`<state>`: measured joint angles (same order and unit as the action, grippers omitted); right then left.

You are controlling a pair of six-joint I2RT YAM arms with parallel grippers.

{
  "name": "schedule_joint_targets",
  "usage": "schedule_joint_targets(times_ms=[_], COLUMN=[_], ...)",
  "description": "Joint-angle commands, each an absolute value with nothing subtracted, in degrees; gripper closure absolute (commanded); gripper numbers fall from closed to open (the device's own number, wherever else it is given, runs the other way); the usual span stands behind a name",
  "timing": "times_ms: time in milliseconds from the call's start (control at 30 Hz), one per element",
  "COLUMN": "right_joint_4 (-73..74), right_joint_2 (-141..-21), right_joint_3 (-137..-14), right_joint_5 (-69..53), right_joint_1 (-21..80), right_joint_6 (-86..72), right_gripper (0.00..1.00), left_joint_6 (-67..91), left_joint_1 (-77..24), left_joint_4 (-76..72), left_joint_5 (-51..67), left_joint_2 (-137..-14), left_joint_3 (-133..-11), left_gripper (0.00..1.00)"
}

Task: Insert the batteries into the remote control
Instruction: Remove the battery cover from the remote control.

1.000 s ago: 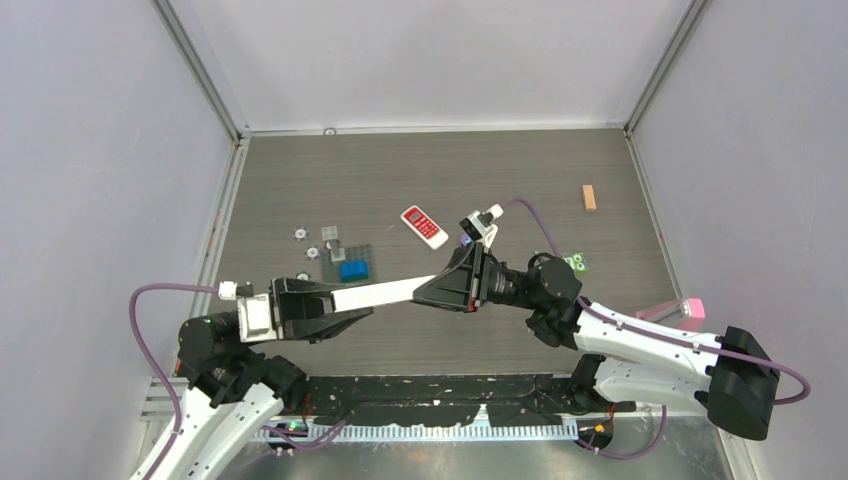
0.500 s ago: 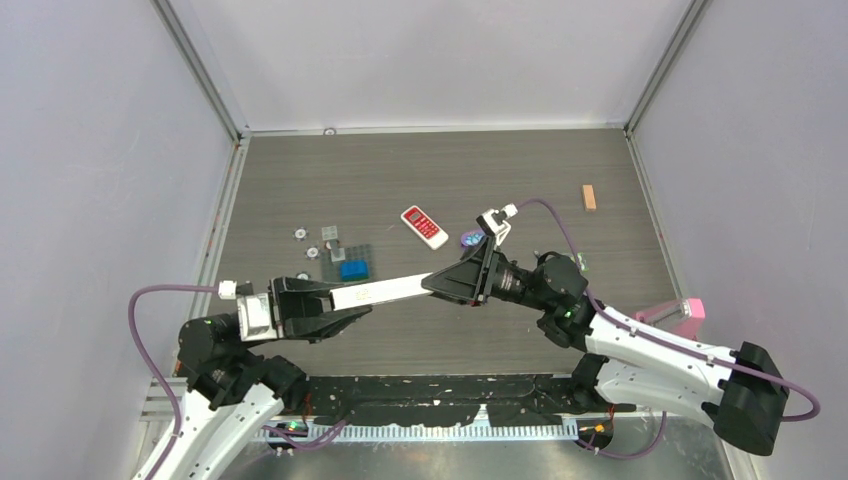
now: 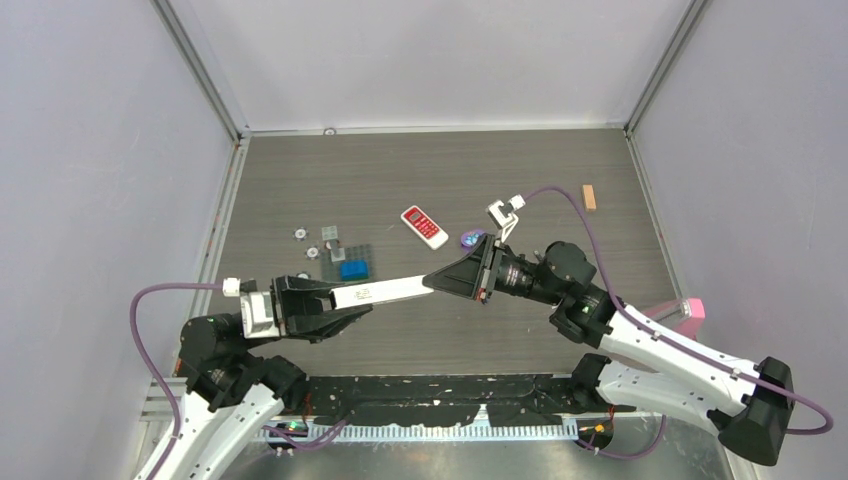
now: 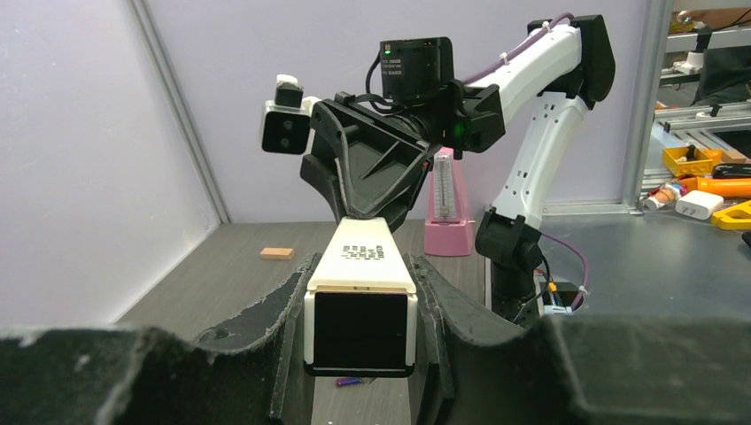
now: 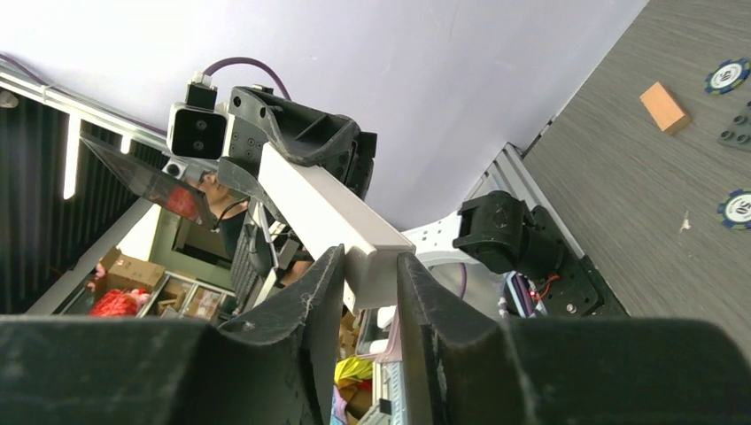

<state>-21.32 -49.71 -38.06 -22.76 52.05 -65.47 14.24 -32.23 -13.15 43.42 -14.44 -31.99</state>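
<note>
Remote control (image 3: pixel 388 290) is hanging in the air over the near half of the tabletop (image 3: pixel 300 170), about mid-width, not touching the surface. It is running slantwise, with the left end closer to the near edge and the right end further in toward the centre. Its black end face is pointing straight at the left wrist camera, and a printed label (image 4: pixel 361 252) is showing on the top face.

Left gripper (image 4: pixel 363 266) is clamping that black end, with its fingers (image 4: pixel 283 310) pressing on both long sides. Right gripper (image 5: pixel 367 257) is pinching the opposite white end, both pads sitting against it with no gap showing. Between them the two arms are carrying the bar.

A small purple item (image 3: pixel 471 239) is lying on the tabletop just beyond the right gripper, toward the far edge. It is too small to tell whether it is one of the batteries.

A wider white remote with a red face (image 3: pixel 424 227) is lying just left of the purple item, near the centre. A grey plate (image 3: pixel 364 254) carrying a blue block (image 3: pixel 352 269) is sitting left of centre, just past the held bar. Three chips (image 3: pixel 298 233) are lying beside the plate, toward the left edge. A tan block (image 3: pixel 589 197) is lying near the far right corner. A pink metronome (image 4: pixel 443 208) is standing by the right edge, toward the near corner.
</note>
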Motion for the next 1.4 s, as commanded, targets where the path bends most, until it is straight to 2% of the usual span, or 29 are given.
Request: schedule_joint_targets(times_ms=[0,100,200,333,600,867,1167,1367], right_joint_4=[-14.96,-13.99,-13.60,-12.73,-12.00,-15.01,-4.85,7.93], right_joint_2=[-48.58,-48.35,-48.17,-48.08,-47.49,-46.25,-40.55,-36.24], right_joint_3=[-40.72,-41.32,-41.96,-43.09,-45.19,-44.89,-46.08,-43.26], right_joint_5=[-21.81,-21.99,-22.24,-21.90,-22.35,-20.48,-11.74,0.52], right_joint_1=[51.41,51.21,50.99,50.83,49.00,45.88,39.91,36.58], right_joint_6=[-61.20,-60.58,-60.57,-60.79,-61.16,-62.81,-57.44,-51.32], right_gripper=[0.70,0.74,0.85,0.94,0.95,0.95,0.95,0.95], left_joint_6=[13.29,13.02,12.67,10.76,2.23,0.26,0.26,1.53], left_joint_1=[-32.26,-32.25,-32.26,-32.26,-32.23,-32.26,-32.26,-32.26], left_joint_4=[-15.56,-15.20,-14.57,-12.11,1.79,5.42,7.49,7.96], left_joint_5=[42.02,42.08,42.15,41.82,40.91,37.73,31.25,30.78], left_joint_2=[-13.62,-14.01,-14.14,-13.85,-14.51,-15.46,-16.99,-16.68], left_joint_3=[-33.11,-33.34,-33.52,-33.53,-35.66,-34.35,-30.98,-29.80], left_gripper=[1.00,1.00,1.00,1.00,1.00,1.00,1.00,1.00])
